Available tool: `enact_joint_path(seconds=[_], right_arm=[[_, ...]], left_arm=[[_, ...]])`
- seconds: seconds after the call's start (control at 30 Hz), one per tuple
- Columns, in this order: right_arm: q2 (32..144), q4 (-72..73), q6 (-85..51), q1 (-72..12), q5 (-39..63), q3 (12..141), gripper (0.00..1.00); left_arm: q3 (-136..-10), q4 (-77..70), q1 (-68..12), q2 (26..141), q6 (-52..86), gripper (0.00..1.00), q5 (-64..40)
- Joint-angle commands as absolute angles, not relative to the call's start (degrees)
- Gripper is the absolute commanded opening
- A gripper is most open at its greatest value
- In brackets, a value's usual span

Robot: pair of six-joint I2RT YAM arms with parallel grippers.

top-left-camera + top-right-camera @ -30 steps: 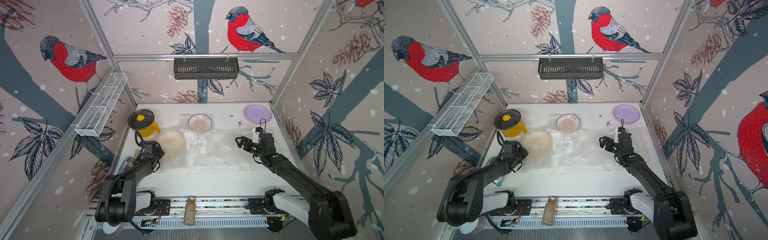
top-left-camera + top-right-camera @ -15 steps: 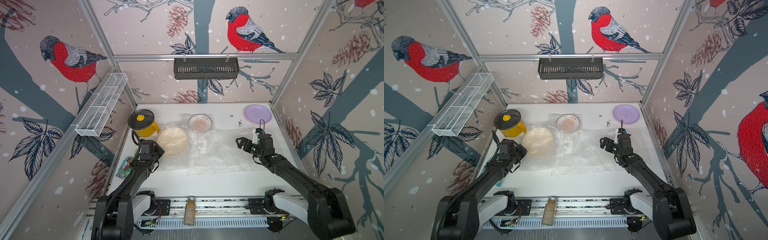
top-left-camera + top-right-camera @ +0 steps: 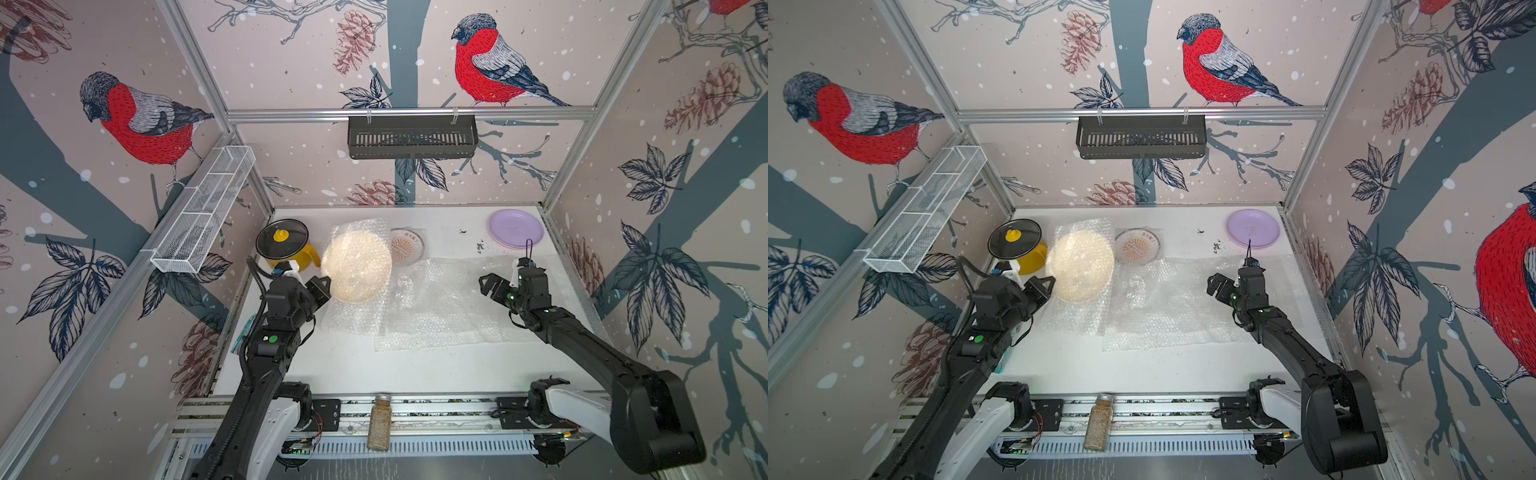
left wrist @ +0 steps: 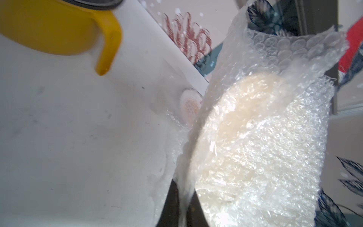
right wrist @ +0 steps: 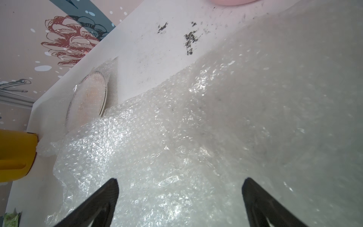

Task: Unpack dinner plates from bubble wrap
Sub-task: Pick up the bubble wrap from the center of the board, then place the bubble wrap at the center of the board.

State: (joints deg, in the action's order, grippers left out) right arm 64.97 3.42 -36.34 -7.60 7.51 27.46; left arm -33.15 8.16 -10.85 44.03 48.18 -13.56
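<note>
While the white worktop (image 3: 345,365) carries everything else, only one plate is off it.

- Loose sheets (image 3: 449,307) of bubble wrap lie flat and overlapping across the middle of the worktop, empty.
- Cream plate (image 3: 356,266): raised at the left, tipped up so its face shows almost round in both top views. It is covered by its own wrap (image 4: 284,45), with a flap standing past the far rim and a tail trailing down to the worktop.
- Lilac plate (image 3: 515,228): bare, far right corner.
- Sunburst plate (image 3: 406,246): flat at the far middle, just beside the cream plate, a clear sheet around it.
- Yellow pot (image 3: 305,257): far left, not part of the job.
- Left fingers (image 3: 321,286): pinched tight on the near-left edge of the wrapped plate. The wrap is between them; whether the rim is too, I cannot tell.
- Right fingers (image 3: 490,285): spread wide, empty, hovering over the loose sheets.

Key relation: the plate sticks out from the left fingers toward the far side, with its free edge and flap facing the middle. The right fingers are well apart, on the other side of the loose sheets. Judgement: peeling needs the right arm to cross leftward to that flap.
</note>
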Motion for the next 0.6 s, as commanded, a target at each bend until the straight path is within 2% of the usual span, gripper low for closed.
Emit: enact_joint_path(seconds=[0.0,0.1,0.23,0.4,0.57], right_arm=[[64.8,3.3,-38.1,-3.3,11.7,26.8,0.99],[62.6,5.3,-39.0,1.5,16.8,24.5,0.99],[58.3,1.3,-38.1,1.9,10.9,25.2,0.99],[51.9,-1.8,-37.9,2.2,5.1,25.2,0.99],[48.1,-0.2,-38.2,2.1,4.3,23.3,0.99]], left_arm=[[-35.6,3.7,-22.2,48.5,52.1,0.00,-10.1],[-38.3,-2.4,-36.4,58.0,55.7,0.00,-1.2],[-44.5,-8.4,-45.9,73.3,60.8,0.00,3.3],[-50.4,-16.1,-48.6,88.9,68.3,0.00,2.3],[-54.9,-17.0,-50.3,98.6,73.5,0.00,5.4]])
